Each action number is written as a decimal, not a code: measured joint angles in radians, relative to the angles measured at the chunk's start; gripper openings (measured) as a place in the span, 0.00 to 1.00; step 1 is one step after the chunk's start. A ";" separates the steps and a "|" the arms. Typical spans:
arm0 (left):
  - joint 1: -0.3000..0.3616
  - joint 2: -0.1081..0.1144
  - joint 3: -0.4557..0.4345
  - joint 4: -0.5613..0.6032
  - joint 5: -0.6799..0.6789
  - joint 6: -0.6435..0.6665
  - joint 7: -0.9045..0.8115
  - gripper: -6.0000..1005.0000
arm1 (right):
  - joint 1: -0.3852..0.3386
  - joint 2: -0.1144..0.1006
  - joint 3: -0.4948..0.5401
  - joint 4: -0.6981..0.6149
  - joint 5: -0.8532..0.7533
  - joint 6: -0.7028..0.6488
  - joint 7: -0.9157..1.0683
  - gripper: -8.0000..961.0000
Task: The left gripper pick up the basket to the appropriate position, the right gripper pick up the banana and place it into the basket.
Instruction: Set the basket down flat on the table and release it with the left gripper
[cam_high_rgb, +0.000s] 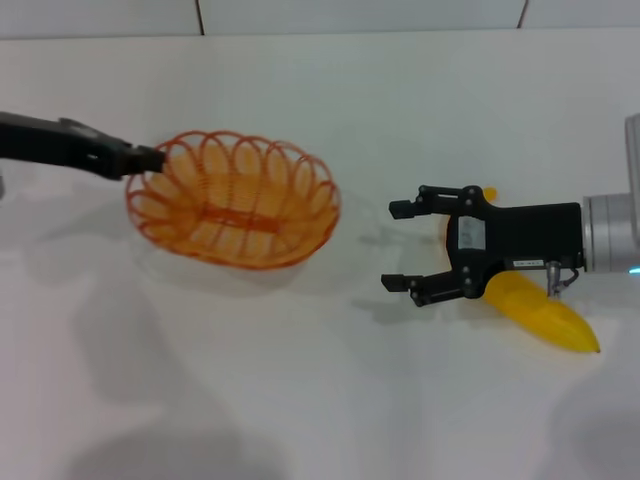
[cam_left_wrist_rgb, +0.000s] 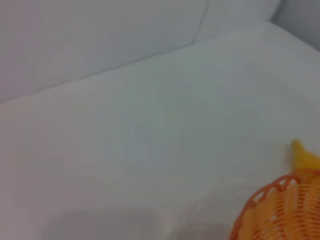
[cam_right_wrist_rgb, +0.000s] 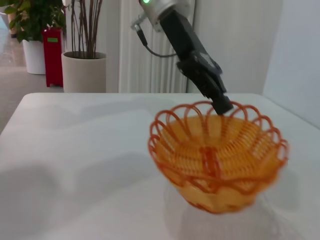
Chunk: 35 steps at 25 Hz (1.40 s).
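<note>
A: Where is the shallow orange looped-wire basket (cam_high_rgb: 233, 199)?

B: My left pincer (cam_high_rgb: 150, 160) is clamped on its scalloped rim, holding it tilted above the white bench (cam_high_rgb: 300, 390).

A: And the smooth yellow plastic banana (cam_high_rgb: 540, 312)?

B: It lies on the bench, partly hidden under my right pincer (cam_high_rgb: 402, 246), whose fingers are spread wide, grasping nothing, pointing toward the basket.

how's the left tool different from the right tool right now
The left tool is closed on the rim of the basket, holding it tilted off the table; the right tool is open and holds nothing. The left tool reaches in from the left edge, while the right tool comes from the right, above the banana. Both are black two-fingered claws.
</note>
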 joint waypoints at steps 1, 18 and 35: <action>-0.009 0.000 -0.001 -0.023 -0.006 -0.012 -0.016 0.04 | 0.001 0.000 0.001 0.000 0.001 0.000 0.000 0.93; -0.138 -0.002 0.017 -0.297 0.123 -0.213 -0.156 0.05 | 0.025 0.002 0.004 0.001 0.018 -0.003 0.000 0.93; -0.141 -0.004 0.032 -0.302 0.097 -0.237 -0.162 0.05 | 0.025 0.002 0.006 0.002 0.019 -0.001 -0.006 0.93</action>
